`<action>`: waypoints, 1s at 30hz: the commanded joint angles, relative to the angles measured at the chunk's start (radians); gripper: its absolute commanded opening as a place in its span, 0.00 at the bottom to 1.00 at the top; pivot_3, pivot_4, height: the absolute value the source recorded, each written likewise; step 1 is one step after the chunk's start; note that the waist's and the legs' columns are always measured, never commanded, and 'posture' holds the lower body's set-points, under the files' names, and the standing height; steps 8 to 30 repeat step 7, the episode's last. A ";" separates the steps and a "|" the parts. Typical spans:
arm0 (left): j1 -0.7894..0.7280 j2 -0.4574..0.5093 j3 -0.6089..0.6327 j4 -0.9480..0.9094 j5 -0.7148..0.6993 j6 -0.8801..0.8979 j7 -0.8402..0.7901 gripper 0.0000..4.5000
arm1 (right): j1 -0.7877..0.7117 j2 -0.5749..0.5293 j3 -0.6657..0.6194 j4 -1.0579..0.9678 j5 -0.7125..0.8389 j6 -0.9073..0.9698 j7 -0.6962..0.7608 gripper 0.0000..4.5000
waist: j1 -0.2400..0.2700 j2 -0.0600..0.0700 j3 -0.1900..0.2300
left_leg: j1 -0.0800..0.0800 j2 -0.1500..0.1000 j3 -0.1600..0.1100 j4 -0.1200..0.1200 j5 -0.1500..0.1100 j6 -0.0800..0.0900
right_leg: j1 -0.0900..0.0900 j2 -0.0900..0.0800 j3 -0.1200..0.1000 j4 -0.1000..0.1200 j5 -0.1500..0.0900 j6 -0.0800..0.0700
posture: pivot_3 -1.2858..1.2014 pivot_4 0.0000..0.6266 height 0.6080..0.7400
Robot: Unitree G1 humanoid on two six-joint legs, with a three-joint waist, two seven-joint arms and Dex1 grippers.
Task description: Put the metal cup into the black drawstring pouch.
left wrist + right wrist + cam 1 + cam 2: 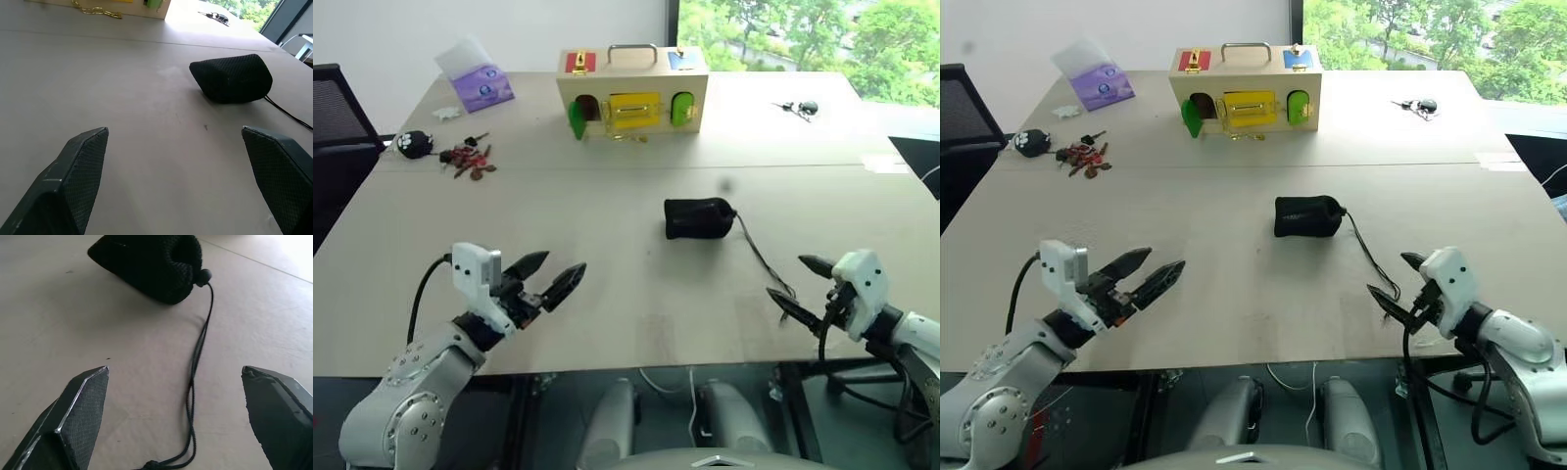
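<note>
Contents of black drawstring pouch (697,217): hidden by fabric | small dark items (799,108) at far table (607,294) edge: too small to identify | chair (335,127): cut by frame edge

Table (607,294): pale, wide.
Wooden box (632,96): far middle, metal handle, green and yellow flaps.
Purple packet (481,86): far left corner.
Keys (468,159): left, beside a black-and-white toy (412,144).
Car key (800,108): far right.
Chair (335,137): left edge.

The black drawstring pouch (698,217) is lying mid-table (607,294), its cord (759,253) trailing toward the near right edge. A wooden box (632,93) is sitting behind it by the far edge, keys (467,159) near the left edge.
</note>
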 commanded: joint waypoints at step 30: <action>0.058 0.050 0.070 -0.037 -0.067 -0.020 -0.032 1.00 | 0.011 -0.019 -0.086 0.036 -0.005 -0.061 -0.015 0.98 | -0.001 0.000 0.000 | 0.000 0.001 0.001 0.000 0.000 0.000 | 0.000 0.000 0.000 0.000 -0.001 -0.001 | 0.52 0.24 1.00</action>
